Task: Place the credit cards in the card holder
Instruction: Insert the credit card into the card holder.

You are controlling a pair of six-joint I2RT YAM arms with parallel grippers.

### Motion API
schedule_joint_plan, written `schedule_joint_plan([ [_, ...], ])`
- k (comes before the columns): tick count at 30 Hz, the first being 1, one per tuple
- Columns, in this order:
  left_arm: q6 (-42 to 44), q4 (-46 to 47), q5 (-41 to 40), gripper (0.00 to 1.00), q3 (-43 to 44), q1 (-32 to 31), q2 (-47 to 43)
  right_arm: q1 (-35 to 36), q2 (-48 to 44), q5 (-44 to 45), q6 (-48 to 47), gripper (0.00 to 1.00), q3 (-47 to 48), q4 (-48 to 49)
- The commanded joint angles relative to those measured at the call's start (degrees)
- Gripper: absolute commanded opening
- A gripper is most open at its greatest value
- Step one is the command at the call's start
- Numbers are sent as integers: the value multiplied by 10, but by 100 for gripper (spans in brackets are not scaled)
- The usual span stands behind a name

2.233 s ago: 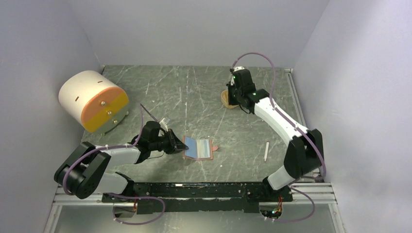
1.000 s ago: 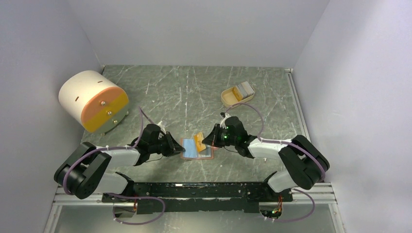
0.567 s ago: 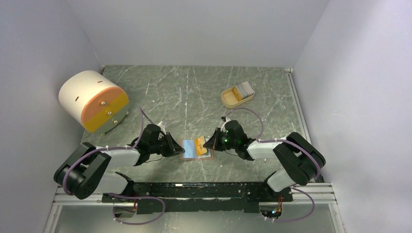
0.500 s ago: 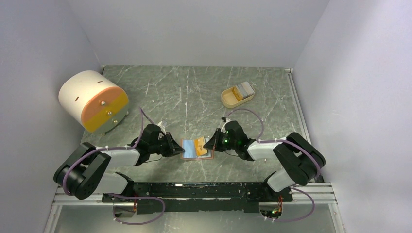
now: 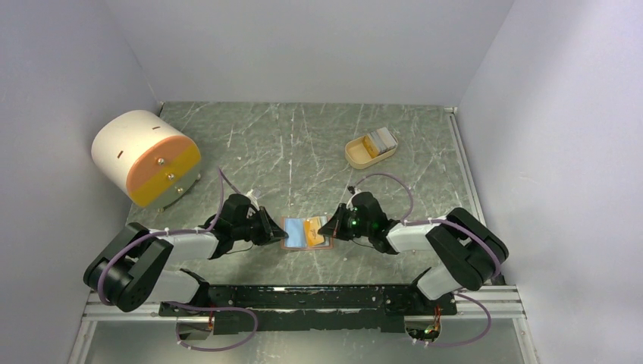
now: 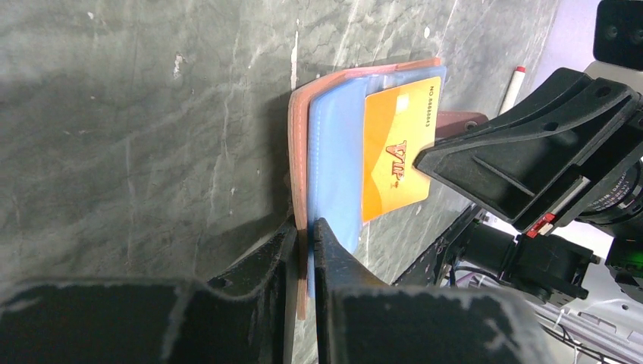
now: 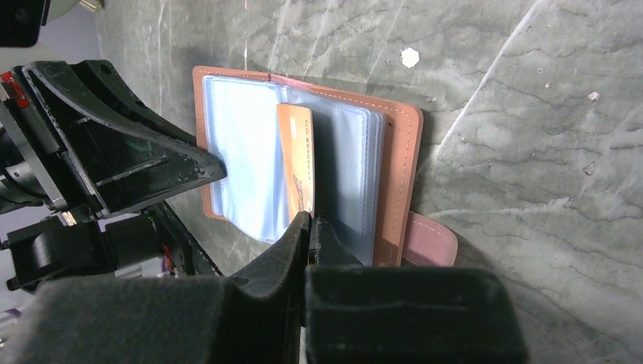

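Observation:
The salmon-pink card holder [image 5: 297, 244] lies open at the table's near middle, its light blue sleeves up. My left gripper [image 5: 278, 232] is shut on its left edge [image 6: 302, 155], one finger under and one over. My right gripper [image 5: 326, 227] is shut on an orange VIP card [image 7: 296, 163], which lies against the sleeves [image 6: 398, 144]. The holder's snap tab [image 7: 431, 239] sticks out on the right. More cards [image 5: 380, 141], orange and grey-white, stand in the beige tray [image 5: 355, 157].
A big white-and-orange drum with drawers [image 5: 145, 155] stands at the far left. A white pen [image 6: 514, 82] lies on the table behind my right gripper. The walls close in the table on three sides.
My right arm came from the tray to the holder with the orange card, then shifted the card slightly toward the near side. My left gripper has kept its hold on the holder's edge.

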Motion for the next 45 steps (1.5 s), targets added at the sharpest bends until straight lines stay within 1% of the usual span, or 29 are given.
schedule_joint_plan([
  [1,9,-1,-4,16,-5,-3,-13,8,25,-15,-4,0,-1,-13],
  [4,11,-4,-5,16,-4,-3,-13,8,42,-35,-7,0,8,-6],
  [7,12,-3,-5,16,-3,-3,-10,8,62,-61,13,0,-3,40],
  [13,10,5,-1,16,-6,-4,-4,8,83,-72,47,0,-19,109],
  [16,11,4,2,14,-7,-3,-7,8,87,-63,54,0,-22,132],
  [21,9,1,1,9,-14,-3,-25,6,92,-53,64,0,-14,141],
  [28,-3,24,18,11,-22,-6,-18,8,105,-46,96,0,-26,190],
  [34,-4,29,22,13,-23,-6,-15,8,106,-36,108,0,-35,203],
  [37,-21,60,36,15,-32,-8,-3,9,113,-33,132,0,-44,235],
  [40,-46,99,41,14,-47,-17,8,13,124,-22,151,0,-48,258],
  [43,-48,100,39,12,-48,-21,8,14,135,-11,172,0,-68,303],
  [45,-47,91,32,12,-47,-24,1,15,138,-11,175,0,-69,306],
])
